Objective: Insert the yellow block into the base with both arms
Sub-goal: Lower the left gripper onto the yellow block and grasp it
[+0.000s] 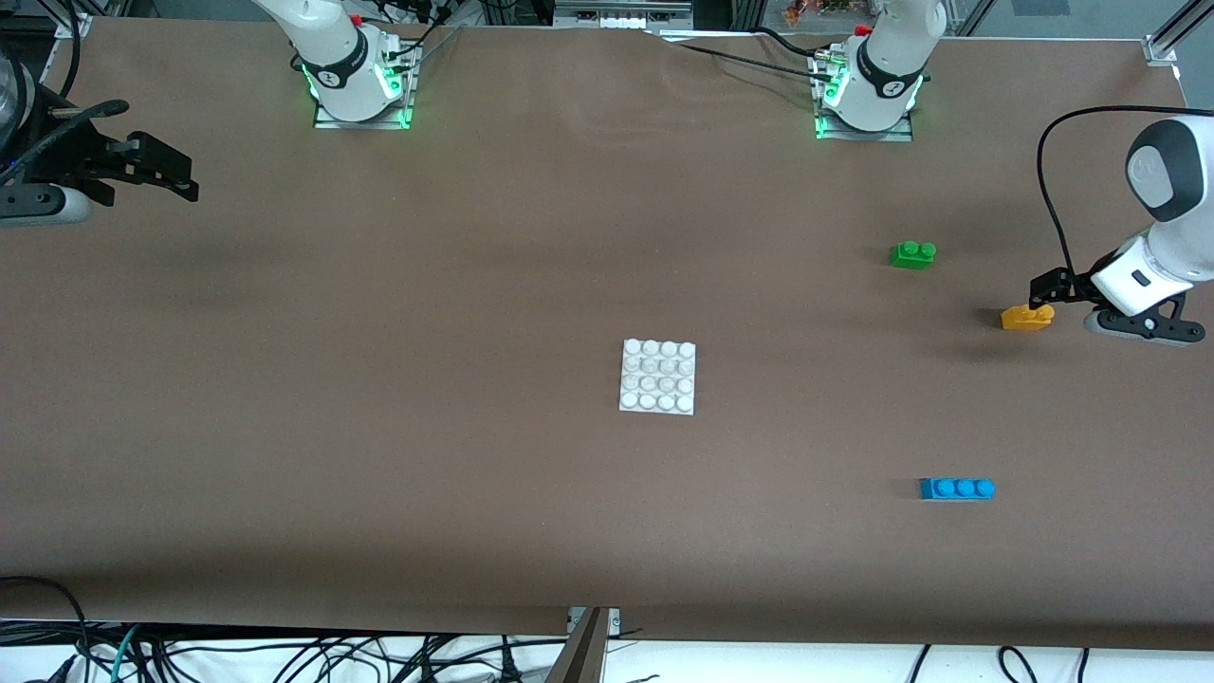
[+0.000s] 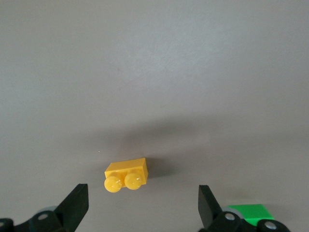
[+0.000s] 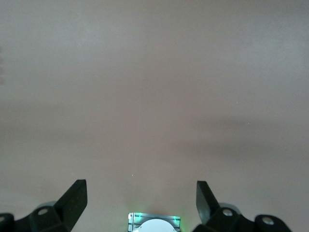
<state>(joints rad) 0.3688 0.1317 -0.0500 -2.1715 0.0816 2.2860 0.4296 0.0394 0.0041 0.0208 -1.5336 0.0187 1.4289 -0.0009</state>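
Note:
The yellow block [image 1: 1027, 318] lies on the brown table near the left arm's end. In the left wrist view the yellow block [image 2: 126, 174] shows its two studs and lies free on the table. My left gripper [image 1: 1051, 289] hovers well above it, open and empty [image 2: 142, 200], the block lying just ahead of the gap between the fingers. The white studded base [image 1: 657, 377] lies flat at the table's middle. My right gripper [image 1: 175, 175] waits up over the right arm's end of the table, open and empty [image 3: 141, 193].
A green two-stud brick [image 1: 912, 254] lies farther from the front camera than the yellow block and shows by one left finger [image 2: 251, 210]. A blue three-stud brick [image 1: 956, 489] lies nearer the camera. The right arm's base [image 3: 153, 224] shows under its gripper.

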